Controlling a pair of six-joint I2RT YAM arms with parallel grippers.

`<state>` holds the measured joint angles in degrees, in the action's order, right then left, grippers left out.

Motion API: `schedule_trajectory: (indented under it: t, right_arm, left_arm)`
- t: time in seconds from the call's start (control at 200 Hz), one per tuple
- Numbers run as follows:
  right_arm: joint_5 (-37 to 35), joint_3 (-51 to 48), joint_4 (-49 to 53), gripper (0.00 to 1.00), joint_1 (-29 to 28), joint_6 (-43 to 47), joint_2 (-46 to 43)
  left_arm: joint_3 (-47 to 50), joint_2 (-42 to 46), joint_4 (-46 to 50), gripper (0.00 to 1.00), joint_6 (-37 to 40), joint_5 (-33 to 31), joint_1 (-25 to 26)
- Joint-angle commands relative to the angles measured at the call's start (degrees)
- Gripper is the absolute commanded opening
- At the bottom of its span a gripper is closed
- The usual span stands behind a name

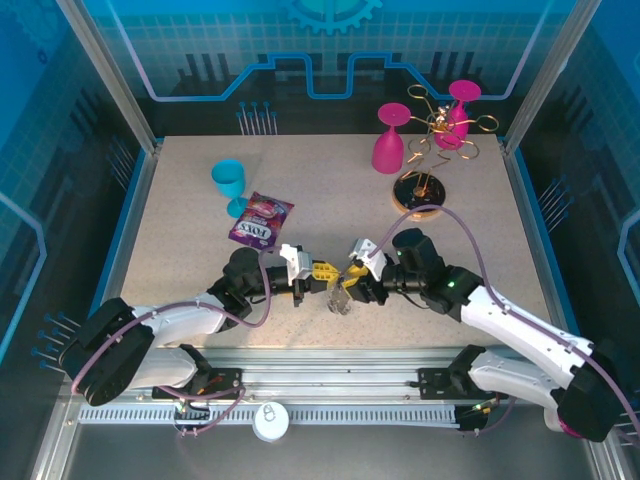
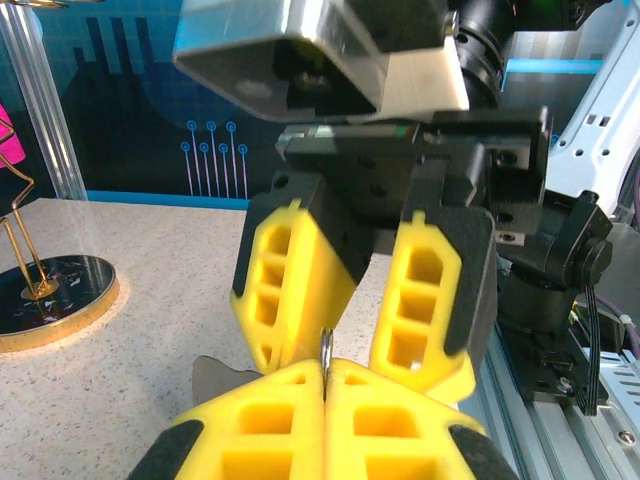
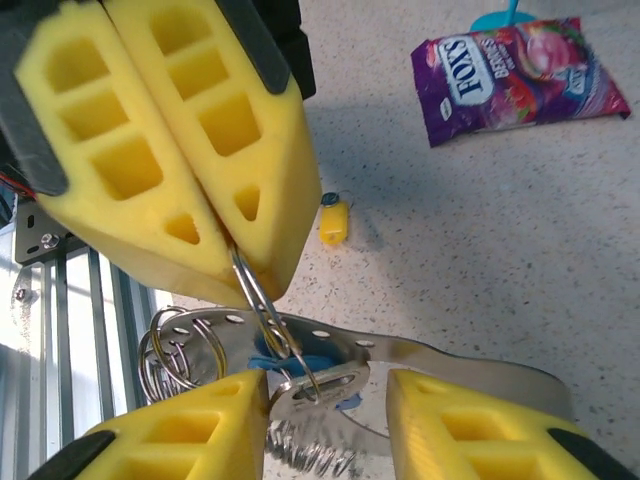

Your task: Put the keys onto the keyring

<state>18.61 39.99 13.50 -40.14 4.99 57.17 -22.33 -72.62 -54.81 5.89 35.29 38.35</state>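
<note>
ROBOTICS LAB TEST CELL: A speckled worktop stands walled by blue panels printed with circuit lines and a gear, framed in metal posts, with two robot arms bolted to an aluminium rail.

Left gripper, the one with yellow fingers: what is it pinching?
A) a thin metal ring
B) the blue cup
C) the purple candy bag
A: the left gripper is shut on the keyring, a thin metal ring squeezed between its yellow fingers, while the candy bag and the blue cup lie well apart from it.
</note>
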Motion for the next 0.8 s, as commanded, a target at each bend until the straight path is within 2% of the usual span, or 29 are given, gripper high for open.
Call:
schedule_trajectory:
  t: [0.0, 0.3, 0.796]
  right_arm:
    - [1.44, -0.81, 1.54, 0.32, 1.28, 1.42, -1.9]
    - [2.65, -0.81, 0.08, 0.33, 1.47, 0.33, -1.0]
    - [3.68, -0.33, -3.03, 0.17, 2.52, -1.2, -1.12]
  left_arm:
    - [0.39, -0.21, -3.43, 0.0, -0.63, 1.45, -0.33]
    - [0.37, -0.2, -3.55, 0.0, -0.7, 1.53, -0.35]
    - [0.33, -0.06, -3.63, 0.0, -0.79, 2.61, -0.34]
